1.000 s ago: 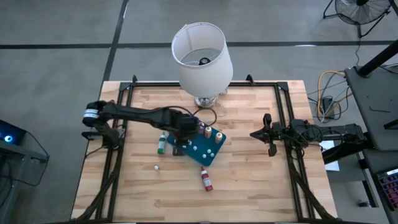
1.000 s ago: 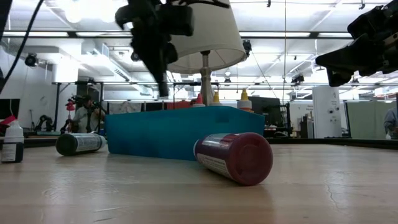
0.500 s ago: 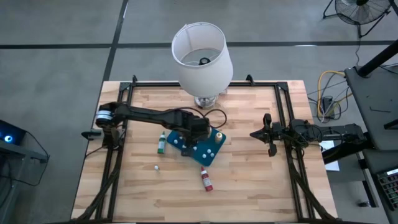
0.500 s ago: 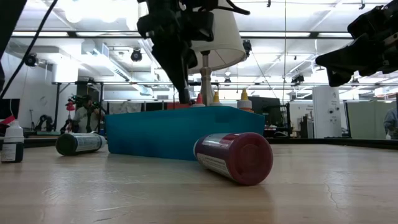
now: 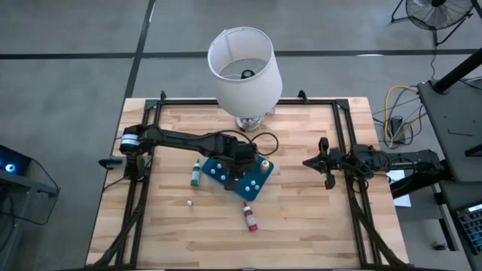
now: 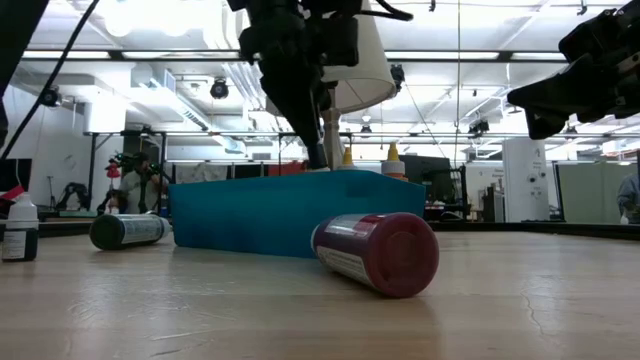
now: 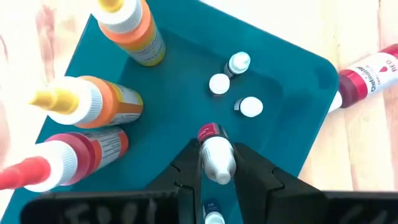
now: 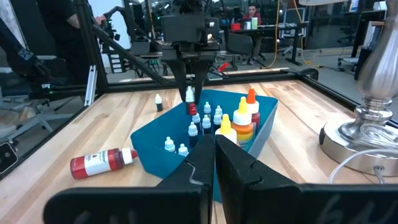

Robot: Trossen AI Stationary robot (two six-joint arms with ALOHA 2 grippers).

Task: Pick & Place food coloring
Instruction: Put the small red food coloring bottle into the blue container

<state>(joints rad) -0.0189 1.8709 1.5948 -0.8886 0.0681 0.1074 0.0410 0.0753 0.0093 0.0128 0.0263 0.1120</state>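
My left gripper (image 7: 217,167) hangs over the teal tray (image 7: 280,93), shut on a small dark-red food coloring bottle (image 8: 190,101) with a white cap. Three taller squeeze bottles with orange (image 7: 134,31), yellow (image 7: 87,102) and red (image 7: 68,155) tips stand in the tray. Beside them stand several small white-capped bottles (image 7: 250,107). A green bottle (image 5: 196,173) and a red bottle (image 5: 249,217) lie on their sides on the table outside the tray. My right gripper (image 5: 325,162) waits shut at the table's right side. My left gripper pinches the small bottle's white cap (image 7: 219,163) between its two fingers, coming steeply from above. The bottle hangs upright below the fingers with its dark-red body (image 7: 208,132) pointing down. It is clear of the tray floor.
A lamp with a white shade (image 5: 245,68) stands on a metal base (image 8: 364,134) just behind the tray, its cable looping beside it. Near the green bottle, one small dark bottle (image 6: 20,230) stands at the left. Bare wood lies toward the near edge.
My left gripper has carried the small bottle toward the table's right edge, from the tray's left rim to a spot over the tray's middle, sinking slightly. It has stayed shut on the bottle. The tray has stayed still on the table.
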